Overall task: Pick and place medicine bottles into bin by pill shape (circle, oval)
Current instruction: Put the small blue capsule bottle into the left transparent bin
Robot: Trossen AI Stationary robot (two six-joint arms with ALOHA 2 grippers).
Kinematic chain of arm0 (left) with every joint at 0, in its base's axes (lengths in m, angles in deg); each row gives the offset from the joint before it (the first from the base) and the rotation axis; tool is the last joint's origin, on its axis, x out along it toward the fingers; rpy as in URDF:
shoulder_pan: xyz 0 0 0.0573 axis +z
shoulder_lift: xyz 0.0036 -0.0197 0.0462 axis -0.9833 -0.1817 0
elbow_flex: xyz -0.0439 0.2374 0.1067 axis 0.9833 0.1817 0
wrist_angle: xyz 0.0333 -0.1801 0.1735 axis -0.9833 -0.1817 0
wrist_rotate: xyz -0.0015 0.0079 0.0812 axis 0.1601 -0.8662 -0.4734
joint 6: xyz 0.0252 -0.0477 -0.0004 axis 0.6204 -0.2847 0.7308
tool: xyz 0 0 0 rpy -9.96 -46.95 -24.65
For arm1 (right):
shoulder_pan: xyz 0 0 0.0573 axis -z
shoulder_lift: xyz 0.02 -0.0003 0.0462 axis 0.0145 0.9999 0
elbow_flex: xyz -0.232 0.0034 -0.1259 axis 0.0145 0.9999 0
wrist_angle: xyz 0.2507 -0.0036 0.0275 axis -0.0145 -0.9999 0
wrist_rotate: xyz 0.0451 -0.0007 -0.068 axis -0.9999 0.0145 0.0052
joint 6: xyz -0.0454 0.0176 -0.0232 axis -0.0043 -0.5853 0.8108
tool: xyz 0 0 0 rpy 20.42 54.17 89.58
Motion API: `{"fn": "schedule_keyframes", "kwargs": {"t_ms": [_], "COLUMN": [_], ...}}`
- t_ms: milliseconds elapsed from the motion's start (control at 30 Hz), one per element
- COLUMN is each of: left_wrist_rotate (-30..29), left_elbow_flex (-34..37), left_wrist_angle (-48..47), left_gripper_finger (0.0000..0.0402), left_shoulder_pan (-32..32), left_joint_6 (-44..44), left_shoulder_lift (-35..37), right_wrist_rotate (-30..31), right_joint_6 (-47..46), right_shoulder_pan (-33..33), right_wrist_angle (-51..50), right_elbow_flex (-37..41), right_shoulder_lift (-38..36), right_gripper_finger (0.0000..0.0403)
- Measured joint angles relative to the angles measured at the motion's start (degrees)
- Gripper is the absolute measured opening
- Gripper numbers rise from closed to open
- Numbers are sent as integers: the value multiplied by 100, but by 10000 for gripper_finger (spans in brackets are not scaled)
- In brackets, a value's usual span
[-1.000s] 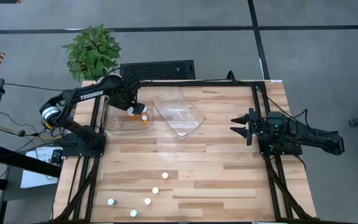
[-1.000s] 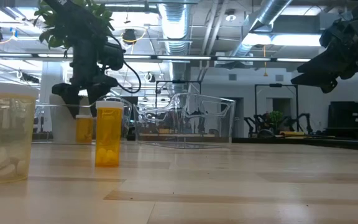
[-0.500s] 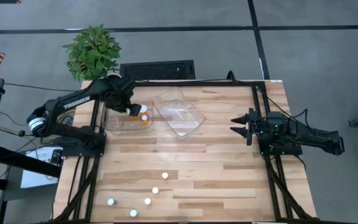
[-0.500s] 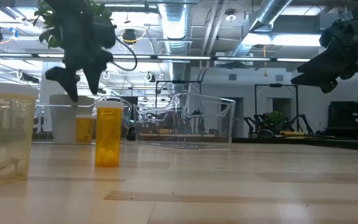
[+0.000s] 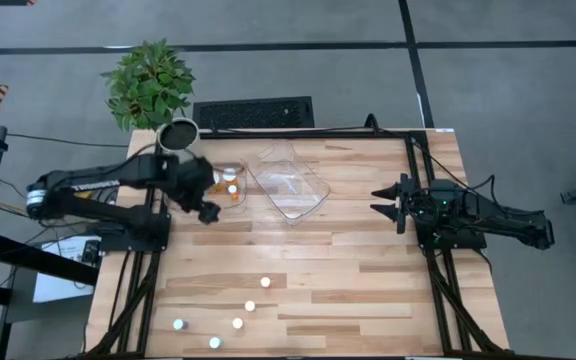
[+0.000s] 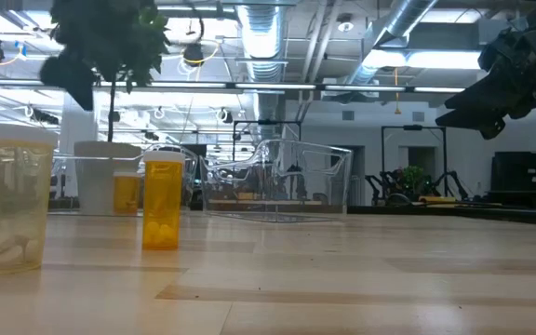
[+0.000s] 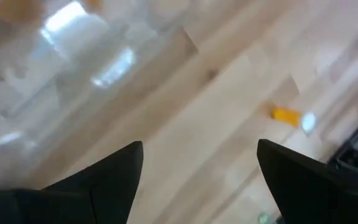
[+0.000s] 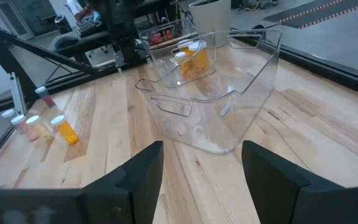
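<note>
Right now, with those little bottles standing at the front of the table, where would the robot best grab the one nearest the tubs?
Probably around its amber body, just under the white cap, coming straight down from above. That medicine bottle stands upright and apart from the others, so its round sides are free for both fingers. The left gripper, open beside the left tub, is nearest.

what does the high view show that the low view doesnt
Only the high view shows the five loose medicine bottles grouped near the table's front edge, the left gripper open just in front of the left tub, and the whole right arm. Only the low view shows the pills inside the nearest bottle, plus the room behind. Both show the two clear tubs, the plant and the right gripper.
</note>
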Motion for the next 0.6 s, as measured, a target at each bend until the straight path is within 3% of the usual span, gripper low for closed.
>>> {"fn": "schedule_keyframes", "kwargs": {"t_ms": [367, 600], "left_wrist_rotate": [-689, -1395], "left_elbow_flex": [0, 0], "left_wrist_angle": [703, 1309], "left_gripper_finger": [309, 309], "left_shoulder_pan": [-3530, -5267], "left_joint_6": [-2334, -3738], "left_shoulder_lift": [-402, -1027], "right_wrist_rotate": [1, 2], "right_joint_6": [0, 0], "right_shoulder_pan": [2, 2], "right_wrist_angle": [-2, -4], "right_elbow_flex": [0, 0], "right_shoulder_lift": [0, 2], "right_gripper_finger": [225, 225]}}
